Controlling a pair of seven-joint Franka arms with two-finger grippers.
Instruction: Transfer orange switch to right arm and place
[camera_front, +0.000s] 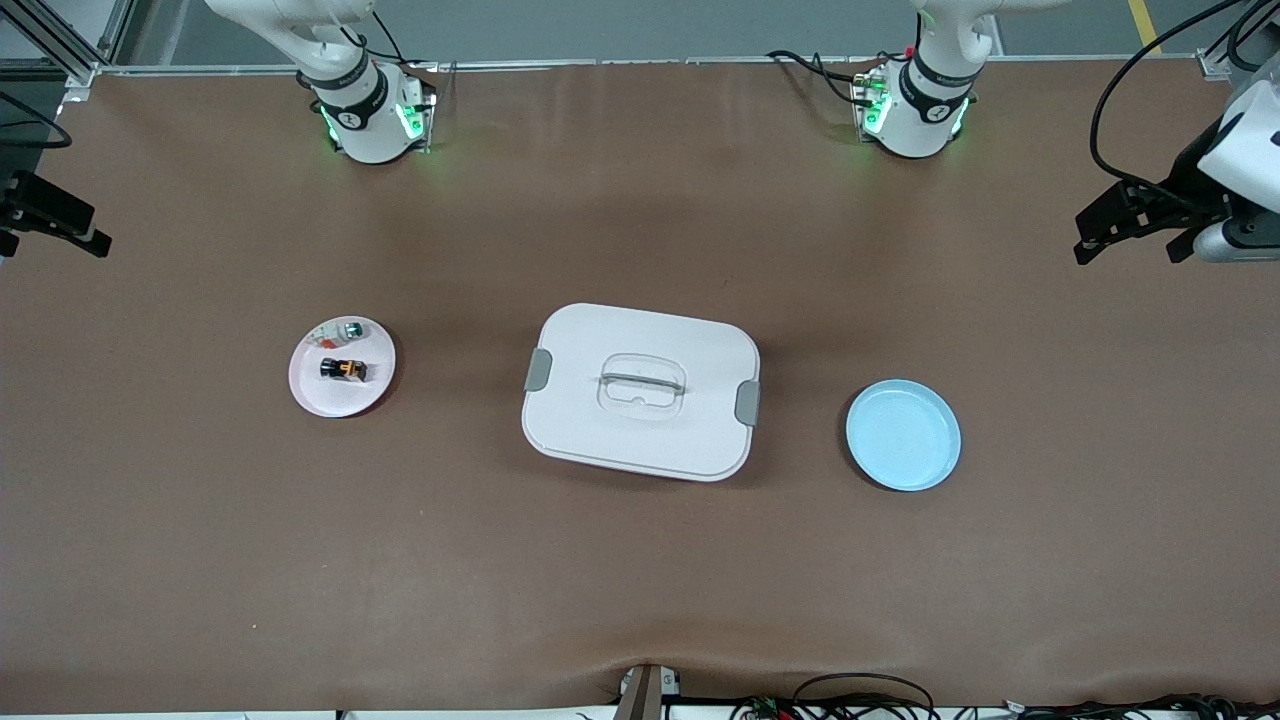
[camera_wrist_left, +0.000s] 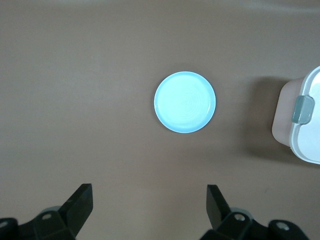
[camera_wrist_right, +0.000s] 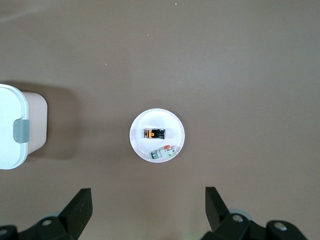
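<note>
The orange switch (camera_front: 343, 369), a tiny black block with an orange band, lies on a small pinkish-white plate (camera_front: 325, 402) toward the right arm's end of the table. In the right wrist view the orange switch (camera_wrist_right: 154, 133) rests on that plate (camera_wrist_right: 173, 124). My right gripper (camera_wrist_right: 148, 192) hangs high over the table beside the plate, open and empty. My left gripper (camera_wrist_left: 148, 192) is also open and empty, high over the table beside a light blue plate (camera_wrist_left: 185, 101). The base and gripper of each arm show in the front view.
A whitish part with a red-orange spot (camera_front: 340, 332) shares the pinkish-white plate. A white lidded box with grey latches (camera_front: 640, 390) stands mid-table. The empty blue plate (camera_front: 903, 435) lies toward the left arm's end. Brown mat covers the table.
</note>
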